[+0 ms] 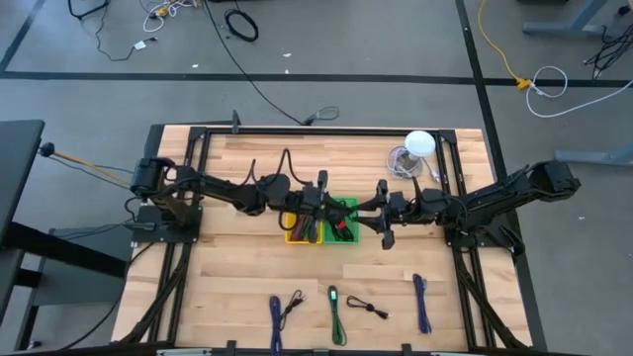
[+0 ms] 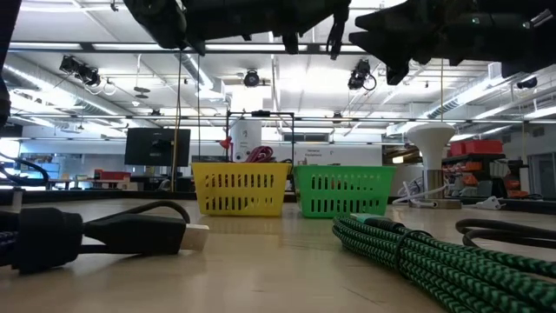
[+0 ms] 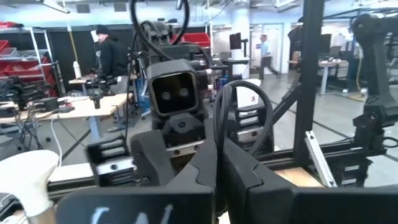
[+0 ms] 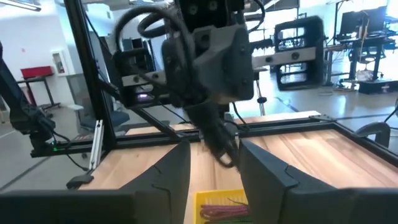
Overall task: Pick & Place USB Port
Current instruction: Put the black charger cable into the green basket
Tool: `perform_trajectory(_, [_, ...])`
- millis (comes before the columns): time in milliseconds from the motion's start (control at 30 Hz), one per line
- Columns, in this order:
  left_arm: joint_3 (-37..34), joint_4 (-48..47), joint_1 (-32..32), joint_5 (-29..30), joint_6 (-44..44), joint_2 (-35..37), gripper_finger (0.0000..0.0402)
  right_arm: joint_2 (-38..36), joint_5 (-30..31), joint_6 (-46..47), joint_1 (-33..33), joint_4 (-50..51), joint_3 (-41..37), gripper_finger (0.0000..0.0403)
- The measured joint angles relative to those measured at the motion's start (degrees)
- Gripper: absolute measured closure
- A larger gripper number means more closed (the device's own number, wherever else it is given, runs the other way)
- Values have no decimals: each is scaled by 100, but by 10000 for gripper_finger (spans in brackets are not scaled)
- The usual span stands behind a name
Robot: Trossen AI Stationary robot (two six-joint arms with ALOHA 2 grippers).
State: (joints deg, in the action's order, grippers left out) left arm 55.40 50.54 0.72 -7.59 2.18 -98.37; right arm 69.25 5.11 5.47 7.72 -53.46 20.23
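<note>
Both arms meet above the middle of the table, over a yellow basket [image 1: 297, 233] and a green basket [image 1: 343, 222] standing side by side. My left gripper [image 3: 217, 169] is shut, level, with a thin black cable between its fingers. It faces my right gripper [image 4: 214, 150], which is open and empty, its fingers just short of the left one's tips without touching. The yellow basket [image 4: 221, 208] holds reddish cable. Several cables lie near the front edge: blue [image 1: 275, 318], green [image 1: 337, 311], black [image 1: 367, 309] and blue [image 1: 422, 303]. I cannot tell which one carries the USB port.
A white mushroom-shaped lamp [image 1: 420, 143] and a clear round object [image 1: 401, 160] stand at the far right. Black frame rails [image 1: 326, 131] run along the table's far edge and sides. In the low view, a black plug [image 2: 187, 236] and coiled green cable [image 2: 417, 252] lie close in front.
</note>
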Motion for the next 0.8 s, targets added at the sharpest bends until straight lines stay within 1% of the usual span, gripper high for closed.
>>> perform_trajectory(233, [0, 72, -3, 2, -5, 0, 395, 104, 139, -164, 0, 496, 310, 266])
perform_trajectory(500, [0, 130, 5, -11, -1, 0, 395, 681, 146, -186, -2, 472, 677, 266])
perform_trajectory(633, [0, 115, 19, -32, 1, 0, 395, 932, 49, -236, -2, 473, 946, 267])
perform_trajectory(700, [0, 96, 19, -31, 1, 0, 395, 1004, 204, -277, 0, 476, 1040, 278])
perform_trajectory(733, [2, 75, 14, -22, -1, 0, 395, 1021, 281, -308, 0, 494, 1073, 291])
perform_trajectory(800, [2, 51, 12, 9, -3, 0, 394, 1014, 355, -393, -3, 571, 1093, 336])
